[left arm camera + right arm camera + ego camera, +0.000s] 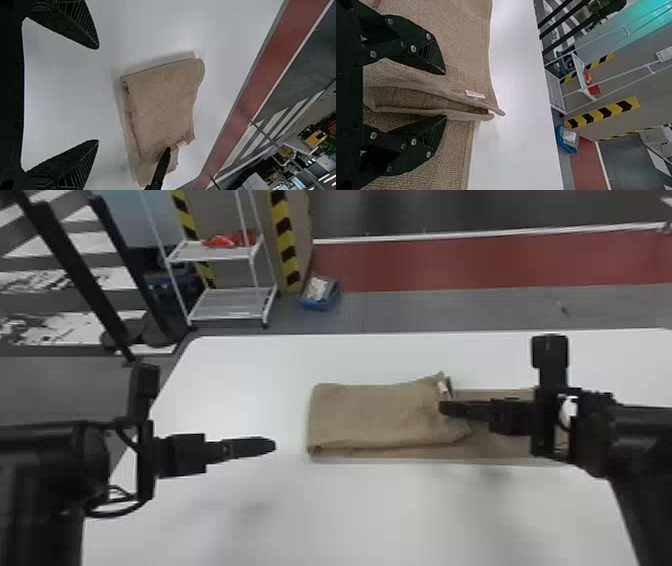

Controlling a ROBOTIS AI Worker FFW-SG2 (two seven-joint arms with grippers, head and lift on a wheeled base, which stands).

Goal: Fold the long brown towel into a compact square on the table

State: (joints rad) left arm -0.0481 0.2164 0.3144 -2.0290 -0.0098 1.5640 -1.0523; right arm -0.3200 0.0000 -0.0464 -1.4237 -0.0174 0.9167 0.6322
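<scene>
Brown towel (375, 415) is lying part-folded on desk (250, 530), probably handling soft, floppy. Right gripper (445, 95), at towel's 3 o'clock (head view), is gaping around raised edge (466, 103), gripping nothing; both layers needing pinching there. Left gripper (98, 94) is gaping empty, near 9 o'clock.

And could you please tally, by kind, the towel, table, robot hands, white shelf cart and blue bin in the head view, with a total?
Towel: 1
Table: 1
Robot hands: 2, the left hand and the right hand
White shelf cart: 1
Blue bin: 1
Total: 6
</scene>
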